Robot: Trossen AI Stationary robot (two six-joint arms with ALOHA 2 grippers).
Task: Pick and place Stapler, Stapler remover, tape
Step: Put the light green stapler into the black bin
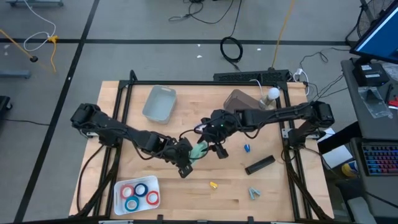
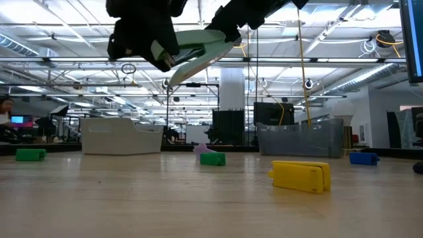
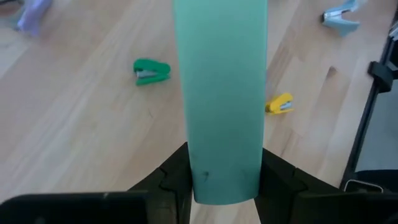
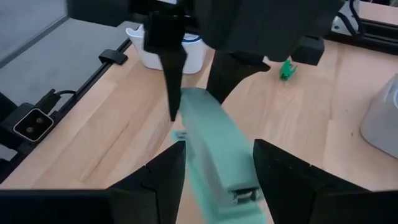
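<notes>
A mint-green stapler hangs above the middle of the table between my two grippers. My left gripper comes from the table's left and is shut on one end of it. My right gripper comes from the right and is open. Its fingers stand on either side of the stapler's other end; I cannot tell whether they touch it. The rolls of tape, red and blue, lie in a white tray at the near left. Small staple removers lie on the wood: green, yellow, blue and light blue. My left gripper pinches the stapler's two long sides between its two fingers, at the end nearest the wrist. The fingers slant down from the table's left and lie along the stapler. It is lifted clear of the table and sticks out past the fingertips toward my right gripper.
A black stapler lies at the near right. A grey-blue bin stands at the far left. A brown box and a white round thing stand at the far right. Bare wood shows along the near middle.
</notes>
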